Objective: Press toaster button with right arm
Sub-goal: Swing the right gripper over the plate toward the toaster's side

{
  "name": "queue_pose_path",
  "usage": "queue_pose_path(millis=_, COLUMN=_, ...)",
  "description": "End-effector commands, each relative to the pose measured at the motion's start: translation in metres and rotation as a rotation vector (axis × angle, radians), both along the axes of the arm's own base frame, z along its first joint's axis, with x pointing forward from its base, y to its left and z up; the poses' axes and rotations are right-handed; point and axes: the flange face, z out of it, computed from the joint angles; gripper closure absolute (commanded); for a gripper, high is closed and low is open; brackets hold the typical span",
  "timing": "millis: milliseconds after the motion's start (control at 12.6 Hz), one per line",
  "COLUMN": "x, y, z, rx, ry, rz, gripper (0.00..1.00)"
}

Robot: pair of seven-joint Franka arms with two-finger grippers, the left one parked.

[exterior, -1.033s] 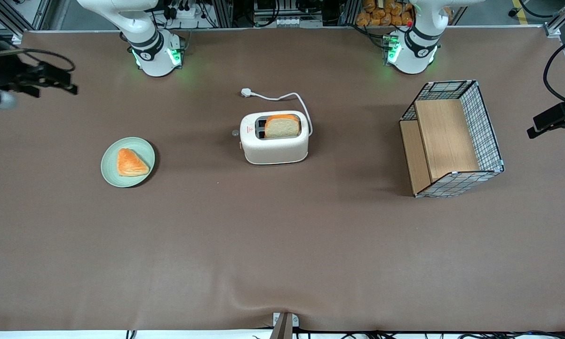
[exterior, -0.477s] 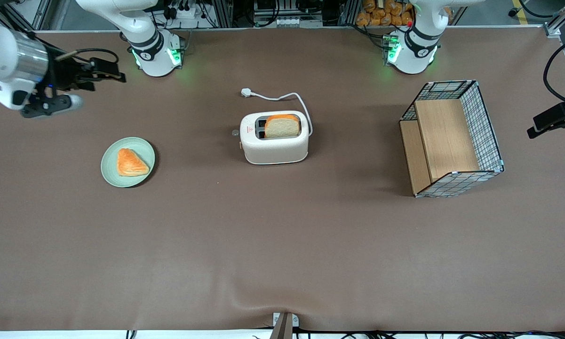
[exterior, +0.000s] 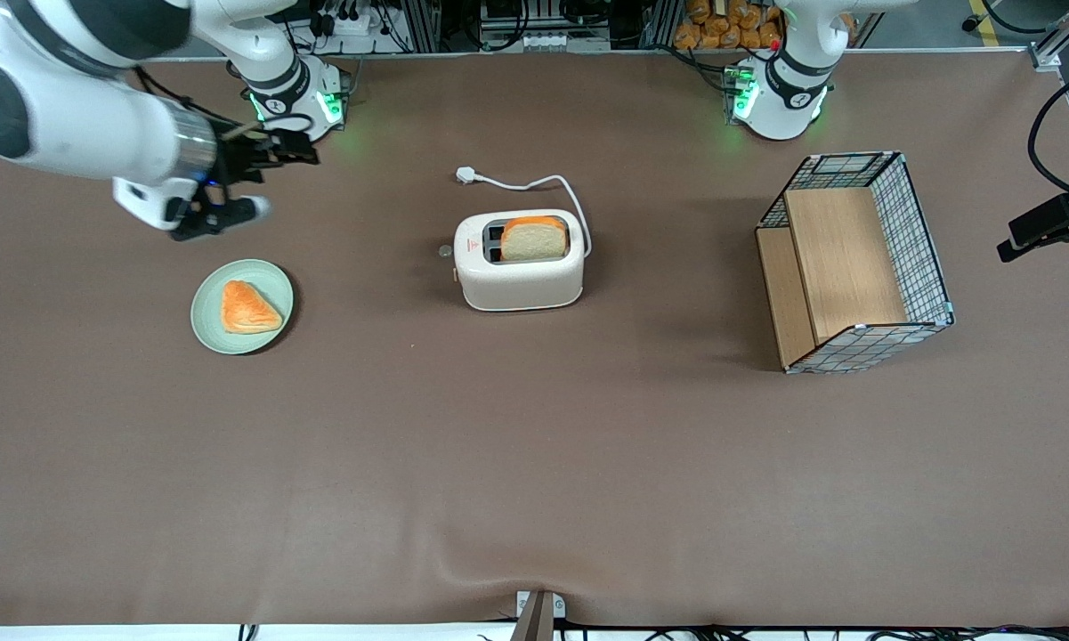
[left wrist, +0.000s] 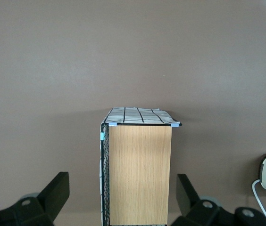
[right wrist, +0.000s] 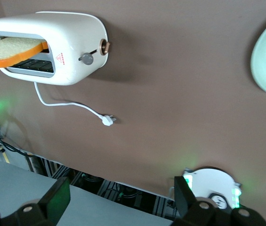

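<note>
1. Brown cloth covers the table [exterior: 534, 463]. The toaster [exterior: 518, 271] stands at the centre of the front view, slightly above the middle of the frame.
2. Cream-white body, two slots. One bread slice [exterior: 534, 239] sits upright in the slot nearer the front camera.
3. The toaster button [exterior: 445, 252], a small grey knob, juts from the narrow end face that points toward the working arm's end of the table. The wrist camera shows the same knob [right wrist: 86, 58] with a copper-rimmed dial [right wrist: 105, 46] just beside it on that face.
4. A white cord [exterior: 543, 185] loops from the toaster to a plug [exterior: 467, 174] lying on the cloth, farther from the front camera than the toaster.
5. The right arm [exterior: 80, 133] reaches in along the upper part of the front view. Its gripper [exterior: 289, 150] hangs above the cloth, well apart from the toaster and farther from the front camera than the plate.
6. Gripper state: fingers [right wrist: 57, 197] spread wide, nothing between them.
7. A pale green plate [exterior: 203, 294] holds a triangular pastry [exterior: 247, 308], toward the working arm's end and well apart from the toaster.
8. A wire-mesh basket [exterior: 917, 240] with wooden panels lies tipped on its side toward the parked arm's end.
9. Nothing is touching the button.
</note>
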Motion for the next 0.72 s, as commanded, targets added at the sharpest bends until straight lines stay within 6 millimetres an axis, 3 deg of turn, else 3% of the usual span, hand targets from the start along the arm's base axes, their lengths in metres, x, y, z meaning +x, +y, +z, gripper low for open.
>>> queue_pose_path(millis=0, x=-0.018, y=0.041, z=-0.015, rx=-0.012, ry=-0.003, rz=-0.047, gripper=0.54)
queue_pose_path(millis=79, x=-0.023, y=0.058, z=-0.023, rx=-0.015, ry=-0.019, rz=-0.049, gripper=0.74)
queue_pose_path(millis=159, x=-0.026, y=0.068, z=-0.034, rx=-0.005, ry=-0.035, rz=-0.057, gripper=0.81)
queue_pose_path(millis=238, x=-0.031, y=0.079, z=-0.047, rx=0.01, ry=-0.042, rz=-0.063, gripper=0.84)
queue_pose_path(millis=397, x=-0.033, y=0.095, z=-0.07, rx=0.027, ry=-0.082, rz=-0.077, gripper=0.98)
queue_pose_path(millis=636, x=-0.026, y=0.116, z=-0.105, rx=0.017, ry=-0.11, rz=-0.079, gripper=1.0)
